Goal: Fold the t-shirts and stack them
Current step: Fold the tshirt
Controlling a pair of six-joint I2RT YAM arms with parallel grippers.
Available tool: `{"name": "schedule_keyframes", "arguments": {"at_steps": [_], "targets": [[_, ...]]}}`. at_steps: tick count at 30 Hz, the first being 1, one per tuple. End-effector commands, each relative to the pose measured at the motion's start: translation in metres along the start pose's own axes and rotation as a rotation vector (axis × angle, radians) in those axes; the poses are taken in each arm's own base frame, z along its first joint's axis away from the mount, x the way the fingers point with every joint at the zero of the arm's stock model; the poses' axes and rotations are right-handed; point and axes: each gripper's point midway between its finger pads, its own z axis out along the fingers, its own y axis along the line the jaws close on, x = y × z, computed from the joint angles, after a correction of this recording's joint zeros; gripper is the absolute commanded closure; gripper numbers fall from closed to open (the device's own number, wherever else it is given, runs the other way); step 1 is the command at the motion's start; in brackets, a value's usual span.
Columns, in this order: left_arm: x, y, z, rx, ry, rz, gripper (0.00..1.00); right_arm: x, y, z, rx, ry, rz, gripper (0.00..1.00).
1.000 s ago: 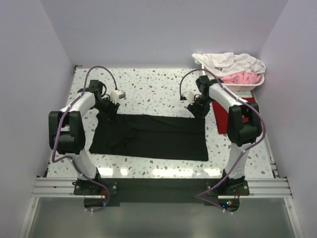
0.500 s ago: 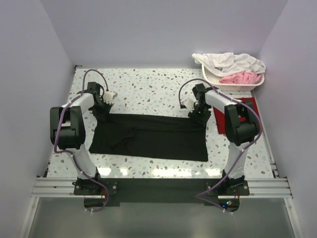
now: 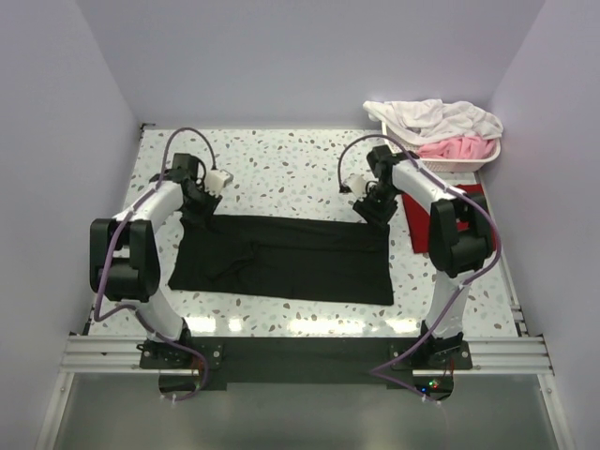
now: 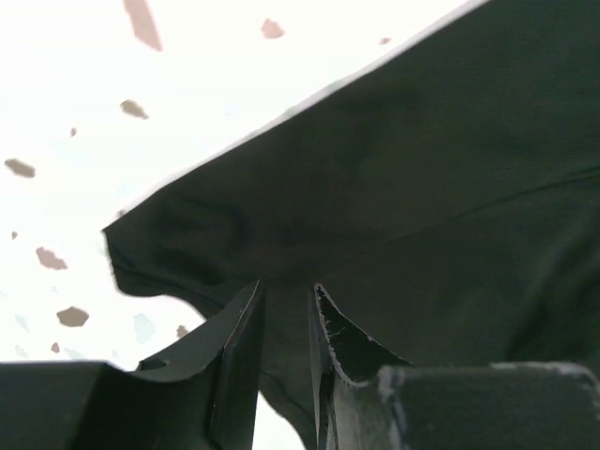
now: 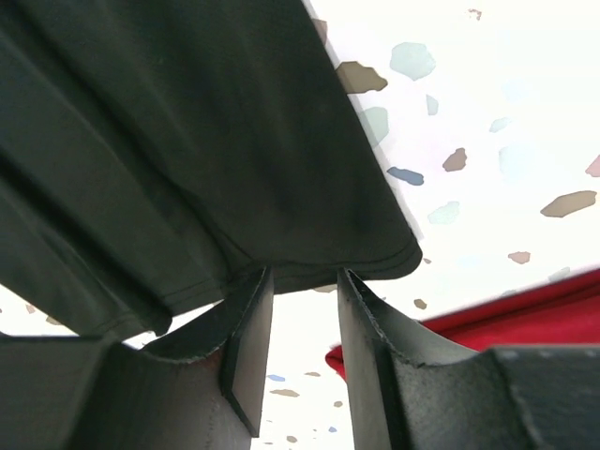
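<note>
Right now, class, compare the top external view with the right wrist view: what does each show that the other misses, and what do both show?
Only the top external view shows the white plastic laundry basket with its heaped laundry, and the left gripper at the far left corner of the black cloth t-shirt. Only the right wrist view shows the right gripper close up, its fingers apart with the shirt's hem at their tips. Both show the black shirt, the dark red cloth t-shirt beside it and the speckled white tabletop.
</note>
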Motion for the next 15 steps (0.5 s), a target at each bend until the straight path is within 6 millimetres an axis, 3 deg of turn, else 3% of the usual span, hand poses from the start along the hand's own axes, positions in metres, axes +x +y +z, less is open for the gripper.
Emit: {"name": "schedule_keyframes", "arguments": {"at_steps": [1, 12, 15], "targets": [[0.008, -0.019, -0.005, 0.01, 0.028, 0.045, 0.7, -0.002, 0.009, -0.015, -0.022, -0.009, -0.054, 0.63], [0.058, -0.032, 0.034, 0.04, 0.257, 0.001, 0.71, 0.012, 0.014, 0.021, -0.033, 0.124, -0.11, 0.65], [0.046, -0.019, 0.05, 0.016, 0.258, 0.013, 0.71, 0.02, 0.022, 0.025, -0.051, 0.159, -0.148, 0.65]]}}
